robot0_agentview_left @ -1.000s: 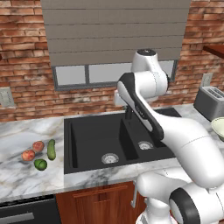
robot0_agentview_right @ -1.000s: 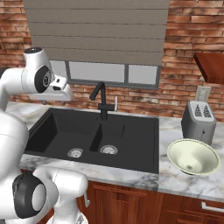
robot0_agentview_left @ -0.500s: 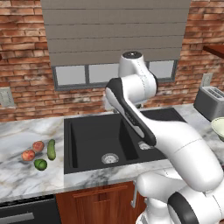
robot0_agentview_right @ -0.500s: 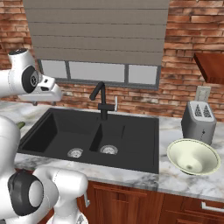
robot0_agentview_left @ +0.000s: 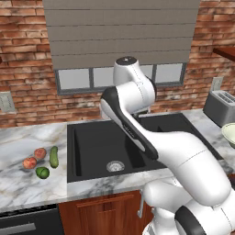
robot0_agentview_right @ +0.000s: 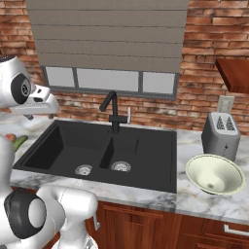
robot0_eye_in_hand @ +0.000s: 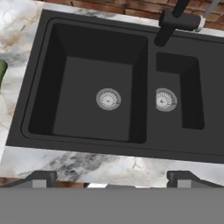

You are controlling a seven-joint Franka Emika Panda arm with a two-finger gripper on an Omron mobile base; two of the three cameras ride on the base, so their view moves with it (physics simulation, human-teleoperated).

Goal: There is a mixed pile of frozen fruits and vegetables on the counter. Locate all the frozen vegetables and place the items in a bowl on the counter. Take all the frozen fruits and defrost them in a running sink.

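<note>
The mixed pile lies on the counter [robot0_agentview_left: 18, 186] left of the sink [robot0_agentview_left: 98, 147]: two reddish fruits [robot0_agentview_left: 40, 153] [robot0_agentview_left: 30, 162], a dark green stick [robot0_agentview_left: 54, 156] and a round bright-green item [robot0_agentview_left: 42, 172]. The right base view catches the stick [robot0_agentview_right: 19, 142] and a bit of a fruit [robot0_agentview_right: 9, 137] at its left edge. My gripper [robot0_agentview_right: 40, 113] hovers over the left end of the sink [robot0_agentview_right: 73, 146], well above it. In the hand view its fingertips [robot0_eye_in_hand: 41, 177] stand wide apart, the gripper [robot0_eye_in_hand: 111, 177] open and holding nothing. The cream bowl [robot0_agentview_right: 214, 173] sits on the counter at the right.
A tall black faucet [robot0_agentview_right: 113, 109] rises behind the divider between the two basins. A grey toaster [robot0_agentview_right: 221, 133] stands behind the bowl against the brick wall. A wooden shelf [robot0_agentview_right: 236, 73] juts out at the upper right.
The arm has swung left, carrying the hand from above the sink's middle toward its left end. The jaws have stayed open.
</note>
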